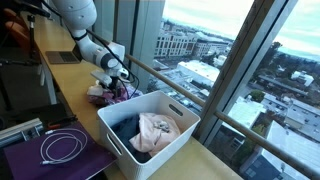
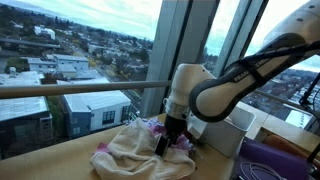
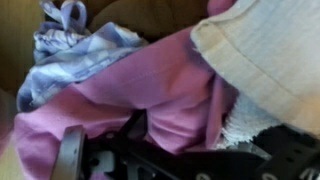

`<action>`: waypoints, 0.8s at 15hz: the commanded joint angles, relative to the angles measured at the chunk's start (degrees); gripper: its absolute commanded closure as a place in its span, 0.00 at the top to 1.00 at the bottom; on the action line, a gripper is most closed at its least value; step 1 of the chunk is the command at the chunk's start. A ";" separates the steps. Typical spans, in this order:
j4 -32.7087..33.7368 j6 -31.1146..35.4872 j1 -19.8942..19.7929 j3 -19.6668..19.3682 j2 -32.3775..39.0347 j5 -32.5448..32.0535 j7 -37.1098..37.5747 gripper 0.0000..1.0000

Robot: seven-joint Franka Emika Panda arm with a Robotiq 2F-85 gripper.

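A white plastic bin (image 1: 118,138) stands on the wooden counter (image 1: 70,92), close to the window. Inside the bin a peach-coloured cloth (image 1: 158,131) lies on the window side and a dark blue garment (image 1: 125,130) on the room side. Just beside the bin, away from the glass, a purple mat (image 1: 30,162) carries a coiled white cable (image 1: 62,147). Far along the counter from the bin lies a flat grey device (image 1: 62,57). Behind the bin a handrail (image 1: 165,78) runs along the glass, and a dark window post (image 1: 245,70) slants up past it. City buildings (image 1: 185,45) spread out well below.
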 commanded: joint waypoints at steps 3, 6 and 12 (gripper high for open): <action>4.42 -0.49 0.50 -0.26 6.12 1.34 -0.56 0.82; 2.01 -1.02 0.61 -0.15 2.84 1.70 0.49 0.59; -4.70 -1.39 -0.70 0.00 -6.39 3.76 3.12 0.13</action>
